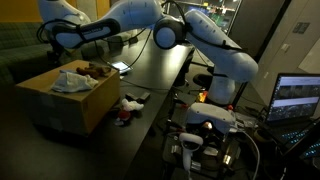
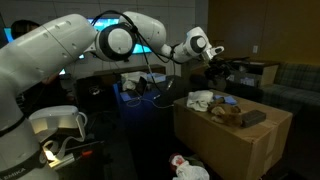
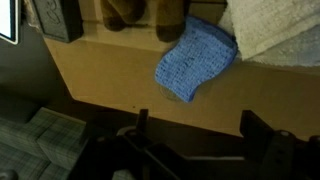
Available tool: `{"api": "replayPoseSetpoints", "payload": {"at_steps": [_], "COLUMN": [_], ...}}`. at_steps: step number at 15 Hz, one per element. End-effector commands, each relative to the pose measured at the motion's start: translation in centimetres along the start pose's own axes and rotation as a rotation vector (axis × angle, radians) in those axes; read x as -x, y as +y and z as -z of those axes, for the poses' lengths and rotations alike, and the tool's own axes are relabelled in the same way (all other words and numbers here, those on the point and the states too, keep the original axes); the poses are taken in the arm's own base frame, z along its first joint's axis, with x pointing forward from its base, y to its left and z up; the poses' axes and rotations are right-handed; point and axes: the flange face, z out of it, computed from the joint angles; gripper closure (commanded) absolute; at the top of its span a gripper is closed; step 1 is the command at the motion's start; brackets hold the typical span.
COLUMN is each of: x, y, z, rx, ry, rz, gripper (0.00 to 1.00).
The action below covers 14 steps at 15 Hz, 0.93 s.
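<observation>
Blue sponge lies flat on cardboard box, long axis diagonal, tip pointing lower-left in wrist view; arm stretched level twd box, gripper jaws wide apart.

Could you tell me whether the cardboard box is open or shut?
Shut: the brown cardboard box has a closed, flat top, and a white cloth lies heaped on it.

White arm, blk pincer
</observation>
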Motion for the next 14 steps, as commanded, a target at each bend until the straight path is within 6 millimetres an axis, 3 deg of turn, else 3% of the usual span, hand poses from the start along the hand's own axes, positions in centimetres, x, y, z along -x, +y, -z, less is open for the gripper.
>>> {"api": "replayPoseSetpoints", "payload": {"at_steps": [1,4,7,10,14], "x": [-0.9,-0.4,1.3,3.8,7.9], "y": [1.0,0.7,0.4,0.3,-0.4], "z": [5.4,8.6,10.4,10.8,8.9], "rx": [-0.099,-0.204,-0.286,-0.341,-0.367], "ry": [0.001,-0.005,-0.034,-0.084,-0.152], "rz": [0.053,0.117,0.178,0.229,0.271], "gripper": [0.00,0.00,0.00,0.00,0.00]}}
